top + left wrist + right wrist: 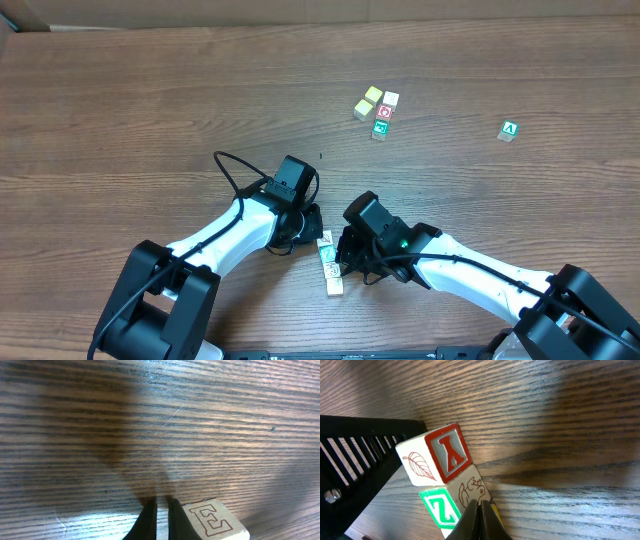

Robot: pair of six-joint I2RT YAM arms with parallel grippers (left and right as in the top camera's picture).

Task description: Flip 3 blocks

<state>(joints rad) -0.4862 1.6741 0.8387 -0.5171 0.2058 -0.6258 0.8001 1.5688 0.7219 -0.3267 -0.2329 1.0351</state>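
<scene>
Count from overhead: two arms; one short row of blocks [330,265] low on the table [150,100] between the two claws (four end to end); far up right of centre a cluster of five, being two yellow-topped cubes [367,101] and three printed cubes [384,114] with white, red and green tops; one lone green A cube [509,130] well apart at right; left arm reaches in from lower left, bent at the wrist, left gripper [161,502] down at the table near the row's upper end, fingers drawn almost together with only a slit between, nothing in them; right arm comes from lower right, right gripper [479,505] at the row's right side, fingers pressed together, empty; blocks are pale wood; left wrist view shows an E block [212,520], red outlined letter on a tan face, just beside the right finger; right wrist view shows a red-letter block [447,455] with a leaf drawn on its white side, touching a Z block [440,510], green letter, bird outline on the next face; fingertips sit at that bird face, contact unclear.
</scene>
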